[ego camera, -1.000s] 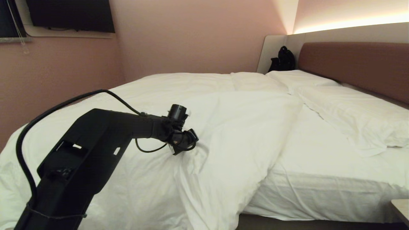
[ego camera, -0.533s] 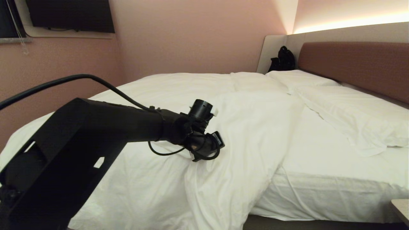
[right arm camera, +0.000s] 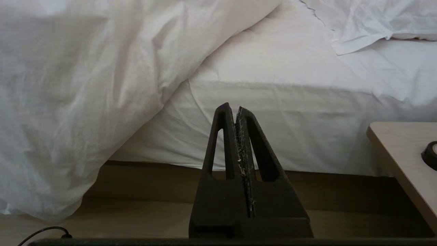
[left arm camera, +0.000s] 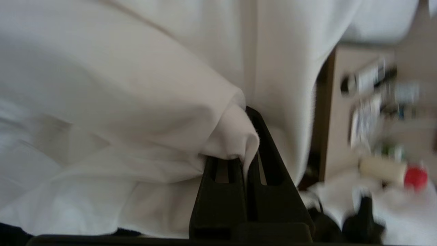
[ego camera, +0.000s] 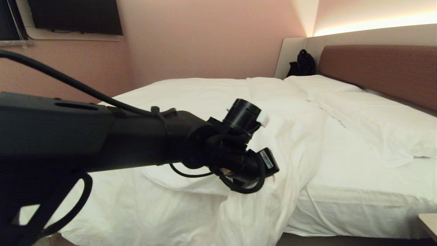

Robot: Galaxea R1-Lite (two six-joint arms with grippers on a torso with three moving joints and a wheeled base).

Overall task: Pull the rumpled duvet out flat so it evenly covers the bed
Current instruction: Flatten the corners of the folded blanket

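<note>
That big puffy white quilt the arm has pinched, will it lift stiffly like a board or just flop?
Probably flop: the puffy white quilt bunches into a soft fold where the left tool is shut on it. It likely drags rather than slides freely, since its edge hangs over the bed side. It looks bulky, so perhaps heavy for one pinch.

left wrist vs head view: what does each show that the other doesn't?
Left wrist only: the left gripper shut on a fold of the duvet; blurred clutter beyond it. Head only: pillows, brown headboard, black bag, and the left arm reaching across the bed. Both: the white duvet.
</note>
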